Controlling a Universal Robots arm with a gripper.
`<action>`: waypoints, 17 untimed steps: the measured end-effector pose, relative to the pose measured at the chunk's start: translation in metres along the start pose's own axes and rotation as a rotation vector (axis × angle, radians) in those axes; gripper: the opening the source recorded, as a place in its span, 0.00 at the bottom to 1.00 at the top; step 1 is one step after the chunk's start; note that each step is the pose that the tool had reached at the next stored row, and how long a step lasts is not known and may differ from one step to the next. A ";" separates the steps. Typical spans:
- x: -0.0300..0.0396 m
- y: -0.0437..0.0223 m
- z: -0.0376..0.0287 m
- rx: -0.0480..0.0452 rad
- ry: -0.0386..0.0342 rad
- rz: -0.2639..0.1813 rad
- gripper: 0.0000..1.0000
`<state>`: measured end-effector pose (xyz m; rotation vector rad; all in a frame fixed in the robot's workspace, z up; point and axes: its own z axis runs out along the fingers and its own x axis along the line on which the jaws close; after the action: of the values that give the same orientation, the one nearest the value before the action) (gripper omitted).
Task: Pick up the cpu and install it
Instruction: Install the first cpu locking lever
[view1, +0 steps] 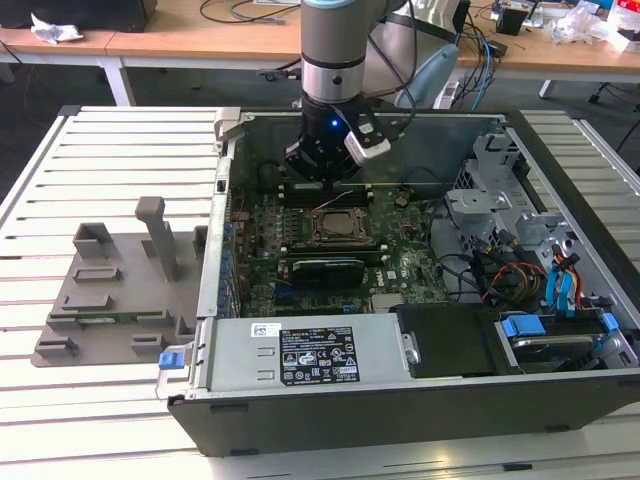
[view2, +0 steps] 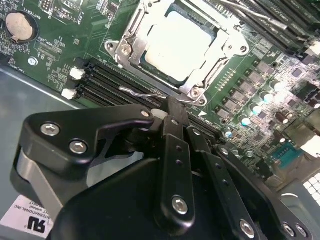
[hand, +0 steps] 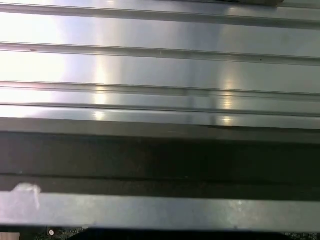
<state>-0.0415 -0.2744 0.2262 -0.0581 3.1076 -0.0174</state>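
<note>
A slatted metal table (view1: 120, 140) carries an open computer case (view1: 420, 400) beside a grey fixture block (view1: 110, 300).

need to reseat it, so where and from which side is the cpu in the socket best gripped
Likely by two opposite edges of its pale rim, coming straight down from above. In the second wrist view the cpu lies flat in the socket frame, metal top facing up, with the frame close around it, so a sideways approach looks blocked and little edge is free.

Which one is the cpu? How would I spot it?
Look inside the open computer case, at the green motherboard on its floor. Right under the robot's black claw sits a metal socket frame, and the cpu lies in it. It is the only plain, pale, shiny flat square there.
</note>
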 end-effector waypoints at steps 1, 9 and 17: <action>-0.0013 0.0002 0.0011 0.0006 0.0000 0.000 0.11; -0.0185 0.0004 0.0126 0.0043 0.0008 -0.001 0.11; -0.0324 -0.0015 0.0250 0.0042 0.0009 -0.001 0.11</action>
<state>-0.0083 -0.2749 0.2023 -0.0601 3.1083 -0.0240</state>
